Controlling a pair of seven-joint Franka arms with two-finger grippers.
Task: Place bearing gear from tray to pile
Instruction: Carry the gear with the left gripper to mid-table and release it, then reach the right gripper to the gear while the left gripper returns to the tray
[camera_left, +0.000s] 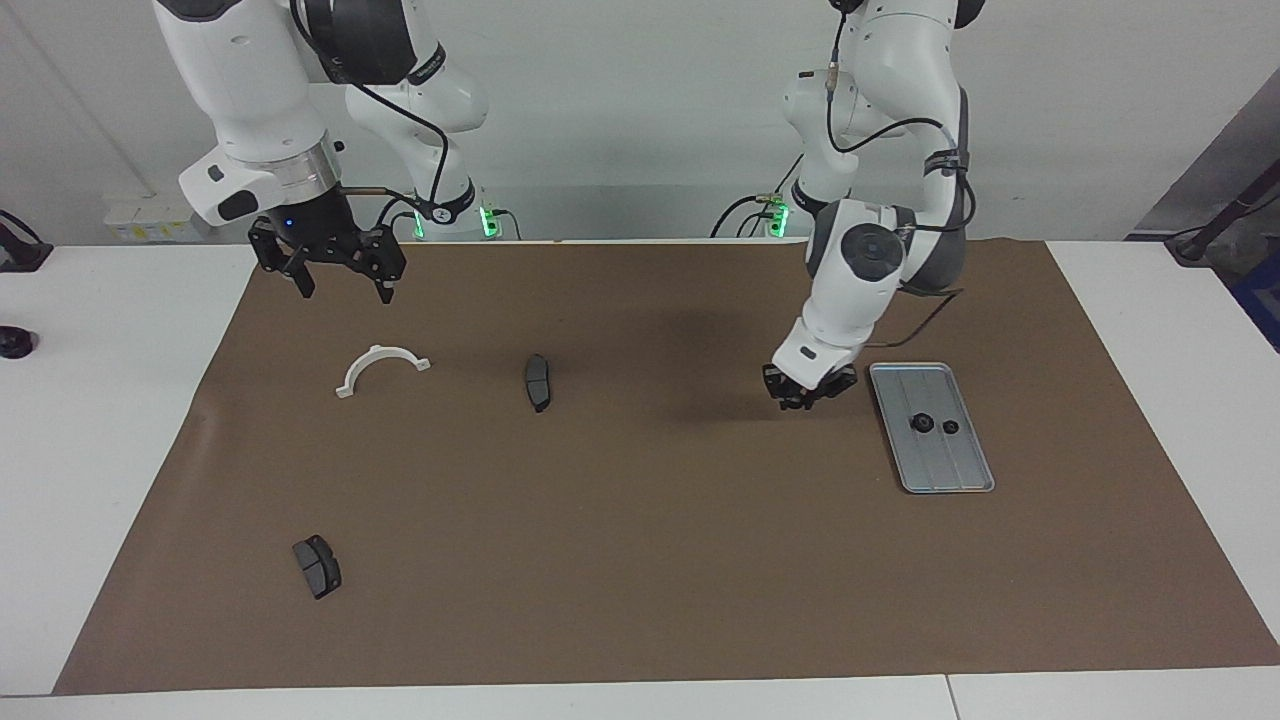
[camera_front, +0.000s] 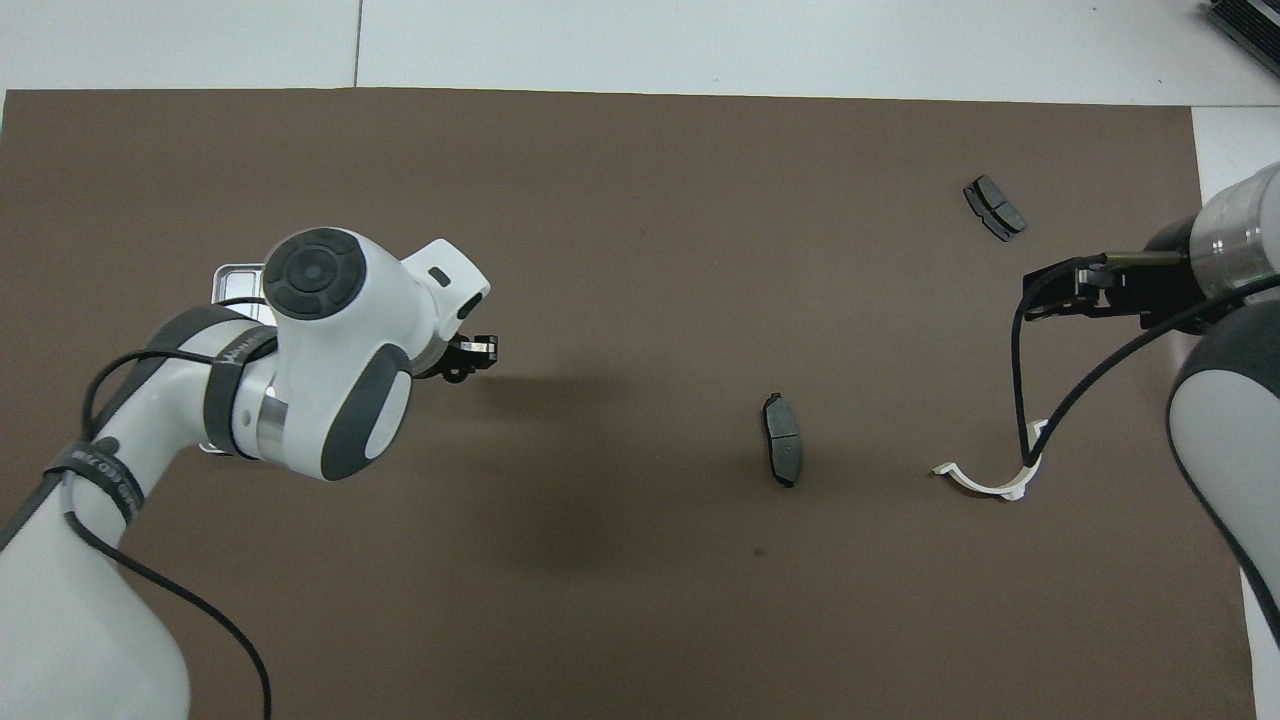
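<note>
The silvery tray (camera_left: 940, 462) lies on the brown mat at the left arm's end, with two small dark round parts (camera_left: 921, 423) on it. In the overhead view my left arm hides most of the tray (camera_front: 232, 272). My left gripper (camera_left: 803, 393) (camera_front: 468, 362) hangs low over bare mat beside the tray, shut on a small dark bearing gear. The pile is a white half-ring bracket (camera_left: 382, 367) (camera_front: 990, 482) and two dark pads (camera_left: 538, 381) (camera_left: 317, 566). My right gripper (camera_left: 343, 283) (camera_front: 1040, 300) waits open above the mat near the bracket.
The brown mat (camera_left: 640, 560) covers most of the white table. The middle pad (camera_front: 783, 452) lies between the left gripper and the bracket. The other pad (camera_front: 994, 208) lies farther from the robots, toward the right arm's end.
</note>
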